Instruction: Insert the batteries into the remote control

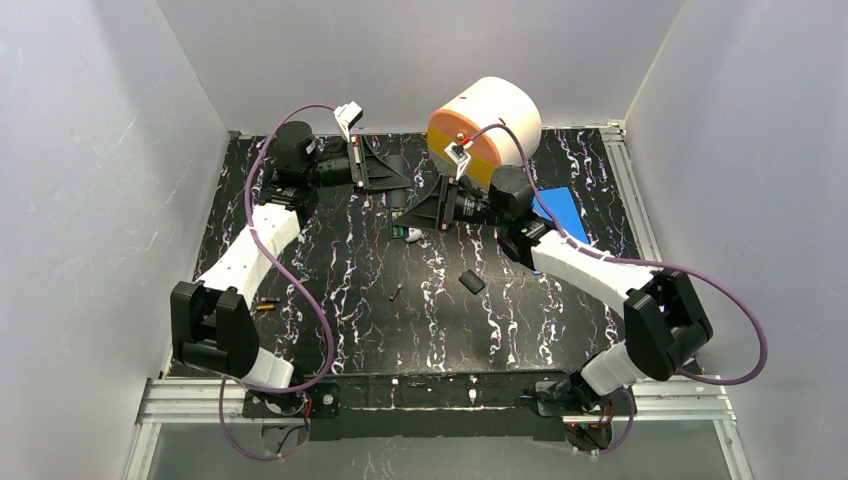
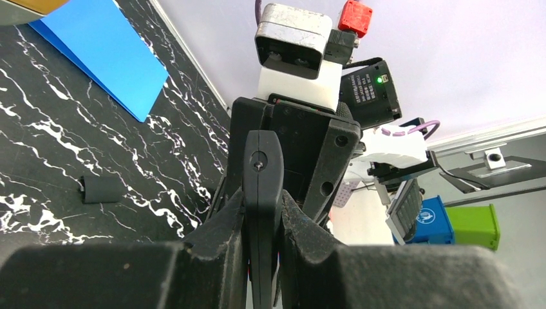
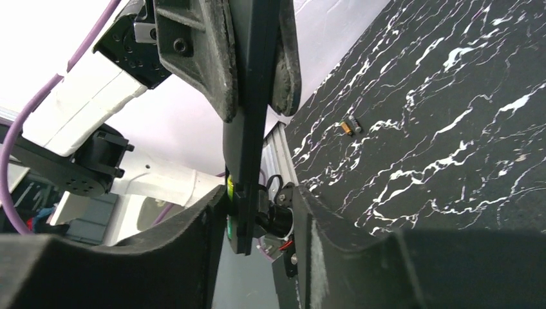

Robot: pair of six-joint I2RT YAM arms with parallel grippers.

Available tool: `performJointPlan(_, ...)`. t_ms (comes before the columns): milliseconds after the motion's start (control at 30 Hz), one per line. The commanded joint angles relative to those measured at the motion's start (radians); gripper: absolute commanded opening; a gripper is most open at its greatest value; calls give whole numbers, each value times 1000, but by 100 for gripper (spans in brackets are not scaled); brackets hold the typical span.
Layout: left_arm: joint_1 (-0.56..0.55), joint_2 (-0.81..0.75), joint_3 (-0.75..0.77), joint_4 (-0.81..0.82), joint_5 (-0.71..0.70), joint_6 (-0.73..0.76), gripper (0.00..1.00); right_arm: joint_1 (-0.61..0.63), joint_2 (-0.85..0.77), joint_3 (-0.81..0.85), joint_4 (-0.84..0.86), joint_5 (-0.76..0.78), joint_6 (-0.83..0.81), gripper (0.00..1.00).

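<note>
left fingers [image 2: 219, 225] are clenching the remote [image 2: 262, 187], holding it edge-on between them, and right fingers are still closing on it. two batteries [image 3: 351, 126] are lying on the worktop [image 2: 64, 129], well apart from the fingers, with the cover [image 2: 102, 188] lying detached. loading is appearing unstarted.

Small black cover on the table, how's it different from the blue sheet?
The small black cover is dark and the blue sheet bright blue. The cover is far smaller than the sheet. The cover lies in the open mid-table, while the sheet sits far right, partly hidden by the right arm. Both lie flat on the table, unheld.
</note>
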Motion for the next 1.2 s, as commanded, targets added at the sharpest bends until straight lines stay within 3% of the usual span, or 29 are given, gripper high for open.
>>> performJointPlan(0, -2, -60, -17, 7, 7, 0, 0, -1, 22, 61, 16, 11, 12, 44)
performJointPlan(133, -3, -63, -23, 8, 1, 1, 0, -1, 24, 78, -80, 23, -43, 25)
performJointPlan(333, -1, -59, -27, 9, 5, 3, 0, -1, 17, 54, -91, -11, -64, 22)
performJointPlan(400, -1, -57, -27, 9, 4, 3, 0, -2, 19, 54, -93, -22, -67, 27)
performJointPlan(533, 3, -54, -30, -4, -16, 12, 0, -2, -2, 67, -95, -6, -68, 61)
performJointPlan(600, 9, -54, -30, -42, -41, 40, 0, -3, -24, 80, -114, 39, -75, 73)
performJointPlan(700, 32, -57, -31, -143, -113, 118, 0, -18, -61, 91, -167, 107, -87, 78)
performJointPlan(867, 92, -76, 1, -505, -370, 364, 0, -48, -87, 58, -304, 253, -58, 79)
performJointPlan(1067, 156, -155, 6, -818, -781, 496, 0, -15, -20, 78, -616, 542, 23, 72)
performJointPlan(1167, 164, -195, -6, -883, -882, 520, 0, 59, 63, 172, -823, 713, 73, 70)
